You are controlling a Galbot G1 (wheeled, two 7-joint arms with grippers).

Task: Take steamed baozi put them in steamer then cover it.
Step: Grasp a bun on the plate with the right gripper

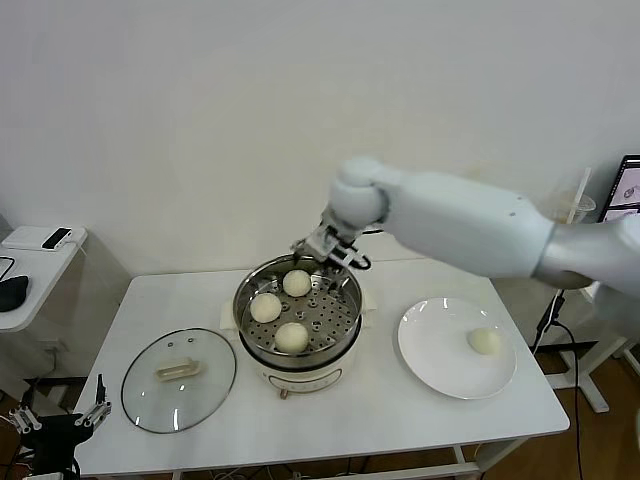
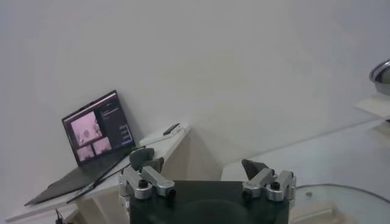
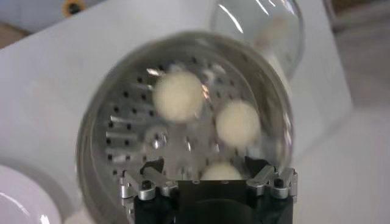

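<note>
Three steamed baozi [image 1: 291, 337] sit on the perforated tray of the stainless-steel steamer [image 1: 297, 352], while a fourth bun [image 1: 484, 341] waits alone on the white plate [image 1: 432, 362] just beside the pot on the robot's right. The right gripper [image 1: 331, 246] hangs above the steamer's far rim, over the bun nearest the wall; in the right wrist view its fingers [image 3: 149, 170] stand spread apart with nothing between them, and the bun [image 3: 220, 172] below them appears to lie free on the tray, though the blur there makes contact hard to rule out. By this evidence the loading step is three-quarters done. The next move calls for the right arm to clear the pot, cross to the plate and close on the last bun. The glass cover [image 1: 179, 379] lies flat on the white table [image 1: 390, 420] on the robot's left, handle up, not yet needed. The left gripper [image 1: 58, 418] is parked low off the table's near-left corner, its fingers [image 2: 146, 159] apart and empty.
</note>
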